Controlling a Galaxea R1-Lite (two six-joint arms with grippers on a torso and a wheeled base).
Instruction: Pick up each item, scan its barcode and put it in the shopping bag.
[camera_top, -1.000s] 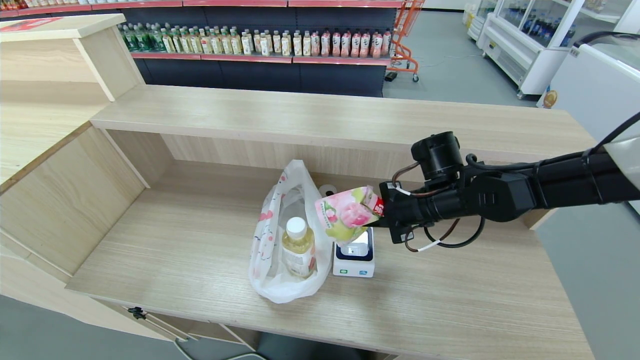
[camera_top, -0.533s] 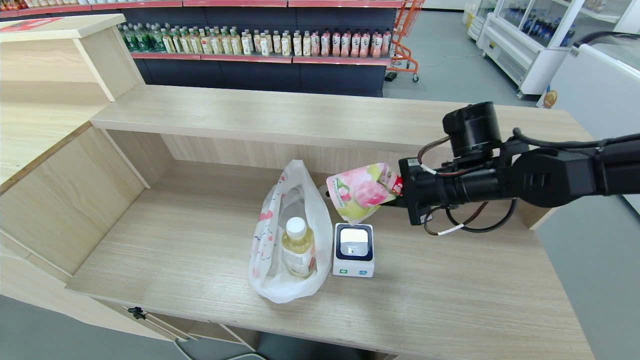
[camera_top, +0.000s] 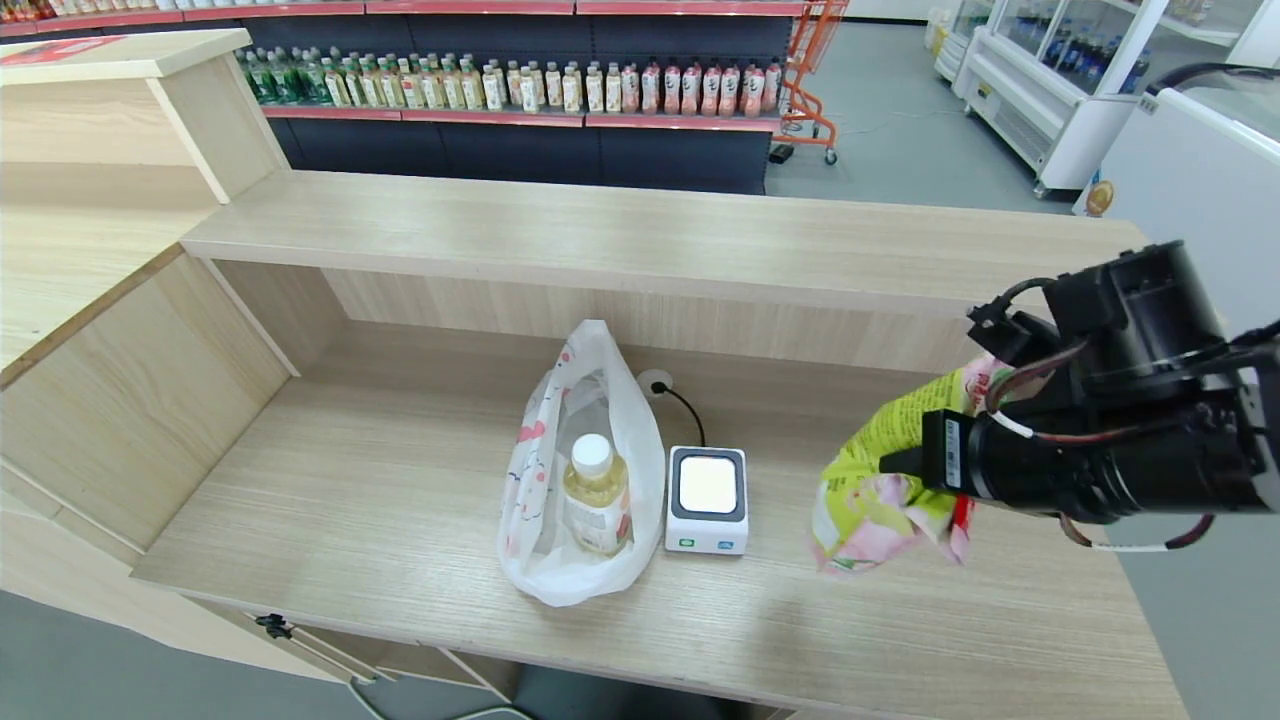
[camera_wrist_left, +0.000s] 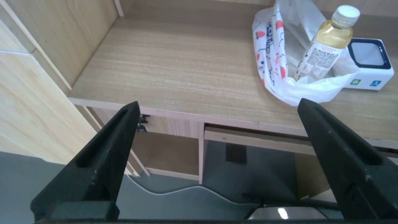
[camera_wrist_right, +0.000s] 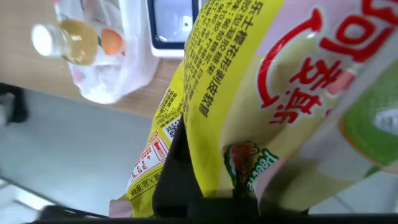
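— On the right side of the counter (camera_top: 380, 500), what does the right gripper (camera_top: 915, 468) have?
— It is clamped on a soft snack pouch (camera_top: 870, 480), held in the air to the right of the barcode scanner (camera_top: 708, 500) and apart from it. The pouch is crumpled, yellow-green on top and pink and white lower down.
— Is there any writing?
— The right wrist view shows dense black small print on the yellow panel and big red characters on the paler face. From the head view none of it can be made out.
— And the shopping bag (camera_top: 540, 440)?
— It is white plastic with red and blue marks, just left of the scanner. A white-capped bottle (camera_top: 597, 495) of pale yellow drink stands inside.
— What about the left gripper (camera_wrist_left: 219, 109)?
— In the left wrist view its fingers are spread wide, out past the counter's near edge and well apart from the bag.
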